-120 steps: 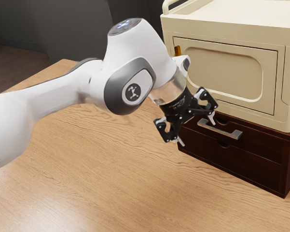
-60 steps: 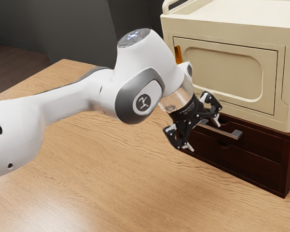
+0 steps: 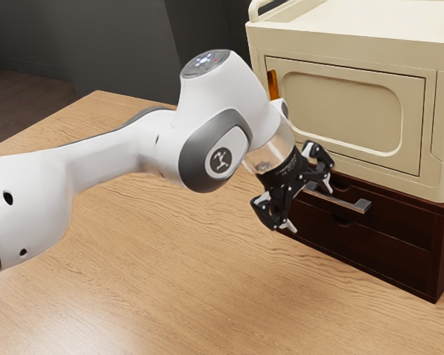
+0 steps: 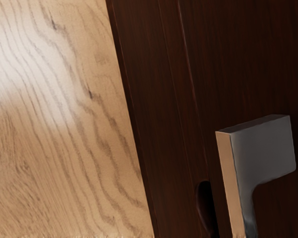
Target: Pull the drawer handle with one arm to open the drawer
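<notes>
The drawer handle (image 3: 358, 205), a grey metal bar with squared ends, sits across the front of the upper drawer (image 3: 402, 220) in a dark brown wooden unit at the exterior view's right. That drawer's front lies flush with the unit, closed, above the lower drawer (image 3: 362, 253). The tool (image 3: 311, 208) is open, its two fingers spread wide apart, next to the handle's end toward the exterior view's left. One finger overlaps that end in the exterior view; I cannot tell whether it touches. The handle is not gripped.

On top of the drawer unit stands a cream cabinet (image 3: 428, 89) with a framed door and a raised rail, and a narrow orange piece (image 3: 273, 83) shows beside the door. The tabletop (image 3: 170, 281) is pale wood with wavy grain, catching a white glare toward the exterior view's lower left. The white arm (image 3: 111, 151) reaches over it. Behind are a dark grey wall (image 3: 118, 44) and a brown floor (image 3: 22, 96).

The wrist view gives the handle's squared end close up, its narrow side lit tan and its broad side dull grey, and a dark rounded notch (image 4: 205, 206) near it. The exterior view adds the cream cabinet, the arm and the room behind.
</notes>
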### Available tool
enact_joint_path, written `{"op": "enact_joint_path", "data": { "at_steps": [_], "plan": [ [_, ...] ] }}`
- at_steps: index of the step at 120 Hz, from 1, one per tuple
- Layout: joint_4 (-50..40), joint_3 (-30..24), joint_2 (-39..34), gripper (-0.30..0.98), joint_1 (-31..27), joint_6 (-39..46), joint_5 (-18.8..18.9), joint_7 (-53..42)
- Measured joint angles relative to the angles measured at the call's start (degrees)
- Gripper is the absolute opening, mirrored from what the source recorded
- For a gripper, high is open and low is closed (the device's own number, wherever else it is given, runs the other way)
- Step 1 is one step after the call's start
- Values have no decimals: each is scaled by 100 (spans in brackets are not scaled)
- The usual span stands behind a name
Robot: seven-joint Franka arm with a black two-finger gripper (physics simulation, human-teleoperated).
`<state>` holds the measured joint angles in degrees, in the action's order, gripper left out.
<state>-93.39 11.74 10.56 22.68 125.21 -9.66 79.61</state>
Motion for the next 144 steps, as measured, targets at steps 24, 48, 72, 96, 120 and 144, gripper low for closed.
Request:
{"op": "enact_joint_path", "data": {
  "at_steps": [24, 48, 72, 96, 120, 144],
  "plan": [
    [69, -8, 115, 69, -2, 7, 5, 100],
    [123, -13, 148, 56, 11, 4, 13, 164],
    [127, -16, 107, 20, 19, -30, 29, 212],
    [128, -5, 77, 0, 25, -110, 42, 246],
    [113, 6, 3, -7, 27, -202, 41, 271],
    [-50, 13, -165, -10, 47, -280, 47, 297]
  ]
}}
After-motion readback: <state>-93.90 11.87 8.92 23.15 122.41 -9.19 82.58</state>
